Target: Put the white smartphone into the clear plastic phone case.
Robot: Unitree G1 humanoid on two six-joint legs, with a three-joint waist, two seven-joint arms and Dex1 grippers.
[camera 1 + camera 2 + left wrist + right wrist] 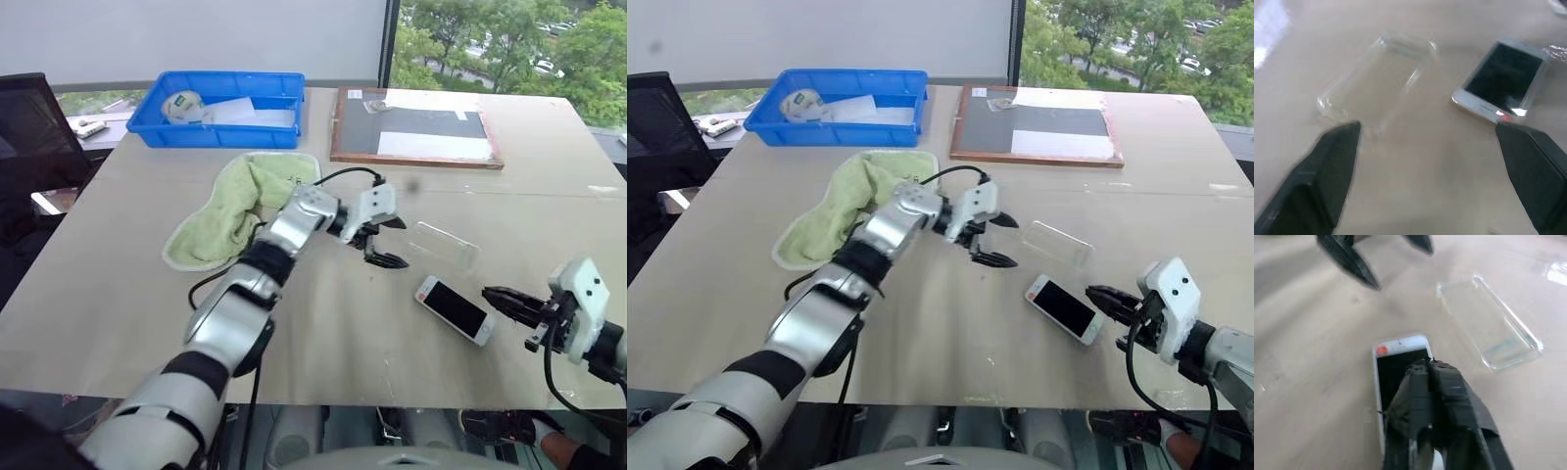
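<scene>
Daylight from a wide window with trees beyond falls on a large beige table (118, 284), on which everything in the scene is laid out. At the far side a wood-framed dark board (416, 127) carrying a white sheet is seen lying flat, and to its left a blue plastic bin (220, 108) is set at the far edge with a pale roundish item and some paper inside. A crumpled pale green towel (230, 211) is spread just in front of the bin, with a black cable running over the table beside it. The left gripper (389, 240) is reached out across the middle of the table, its two black fingers spread wide apart and empty, held above the surface near the clear plastic phone case (446, 243). The case is seen lying flat on the table, open side up, slightly beyond the white smartphone (454, 309) and not touching it. The phone is laid screen up at an angle, close to the near right part of the table. The right gripper (493, 297) is held just beside the phone's right end, its fingers pressed together with nothing pinched between them; in the right wrist view they are seen above the phone's screen, and whether contact is made cannot be told.
</scene>
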